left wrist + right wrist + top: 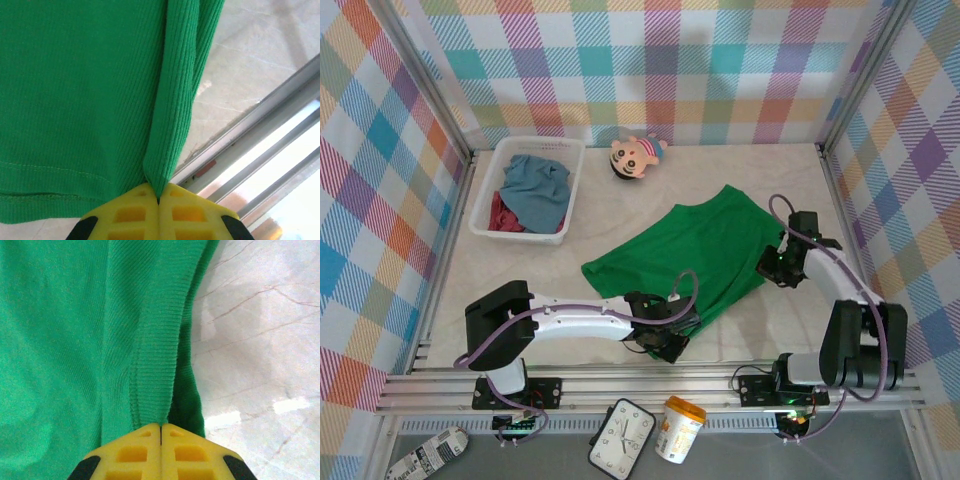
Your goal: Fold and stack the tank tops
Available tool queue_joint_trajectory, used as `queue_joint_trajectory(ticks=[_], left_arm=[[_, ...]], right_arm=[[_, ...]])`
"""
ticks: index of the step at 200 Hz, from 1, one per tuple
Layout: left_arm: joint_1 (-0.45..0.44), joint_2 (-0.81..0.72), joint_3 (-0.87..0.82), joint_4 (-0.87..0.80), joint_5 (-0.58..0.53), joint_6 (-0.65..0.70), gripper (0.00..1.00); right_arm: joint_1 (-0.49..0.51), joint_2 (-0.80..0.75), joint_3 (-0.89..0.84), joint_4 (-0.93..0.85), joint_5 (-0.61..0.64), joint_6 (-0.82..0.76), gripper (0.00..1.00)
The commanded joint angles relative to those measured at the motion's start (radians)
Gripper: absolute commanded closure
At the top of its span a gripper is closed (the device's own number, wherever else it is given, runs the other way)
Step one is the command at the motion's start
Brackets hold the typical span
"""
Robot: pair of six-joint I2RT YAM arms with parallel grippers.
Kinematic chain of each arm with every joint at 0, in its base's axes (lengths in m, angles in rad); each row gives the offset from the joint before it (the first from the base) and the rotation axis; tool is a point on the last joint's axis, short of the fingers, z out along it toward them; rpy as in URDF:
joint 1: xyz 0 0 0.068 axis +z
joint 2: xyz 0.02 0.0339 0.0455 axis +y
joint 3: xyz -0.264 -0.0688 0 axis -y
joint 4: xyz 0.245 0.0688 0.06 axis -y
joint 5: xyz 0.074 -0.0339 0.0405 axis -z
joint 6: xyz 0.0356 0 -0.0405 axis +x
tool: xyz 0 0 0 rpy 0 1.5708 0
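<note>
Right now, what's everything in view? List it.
green top: 1, bright green, spread mid-table
blue top: 1, blue-grey, in basket
red top: 1, dark red, in basket, partly under blue top
basket: 1, white, far left
doll: 1, peach and black, far edge beside basket
clock: 1, black rim, below near rail
tub: 1, orange lid, beside clock
left fingers: 2, yellow, shut on green top
right fingers: 2, yellow, shut on green top

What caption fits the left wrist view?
Left gripper shut on a fold of the green tank top over the table.
</note>
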Motion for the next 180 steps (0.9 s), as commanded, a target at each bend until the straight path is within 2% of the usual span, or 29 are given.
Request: queue_joint_trajectory(ticks=[1,20,44,72,86,96,108,131,140,157,180], left_arm=[[-0.008,-0.011,-0.033,0.014,0.047,0.028,1.0],[-0.012,-0.012,-0.033,0.021,0.07,0.034,1.0],[-0.025,-0.001,-0.033,0.023,0.092,0.048,1.0],[-0.028,0.034,-0.025,0.026,0.115,0.063,1.0],[-0.03,0.041,-0.009,0.008,0.115,0.071,0.94],[-0.03,0.034,-0.003,-0.004,0.107,0.076,0.88],[-0.03,0.013,-0.004,-0.011,0.098,0.079,0.81],[-0.022,-0.041,0.001,-0.041,0.098,0.09,0.57],[-0.013,-0.062,0.006,-0.05,0.104,0.097,0.52],[0.026,-0.099,0.008,-0.058,0.1,0.095,0.46],[0.091,-0.114,0.007,-0.075,0.055,0.094,0.43]], right_arm=[[-0.025,-0.035,-0.053,-0.049,0.004,0.031,0.99],[-0.036,-0.043,-0.083,-0.069,-0.007,0.063,0.99],[-0.05,-0.114,-0.138,-0.102,0.06,0.118,1.0],[-0.061,-0.092,-0.179,-0.106,0.057,0.174,0.97],[-0.061,-0.087,-0.204,-0.103,0.052,0.205,0.92],[-0.062,-0.091,-0.209,-0.116,0.074,0.217,0.85],[-0.062,-0.109,-0.199,-0.14,0.11,0.213,0.82],[-0.063,-0.17,-0.146,-0.18,0.14,0.227,0.63],[-0.063,-0.198,-0.122,-0.17,0.117,0.222,0.6],[-0.061,-0.241,-0.088,-0.114,-0.003,0.21,0.6],[-0.028,-0.231,-0.081,-0.018,-0.149,0.205,0.57]])
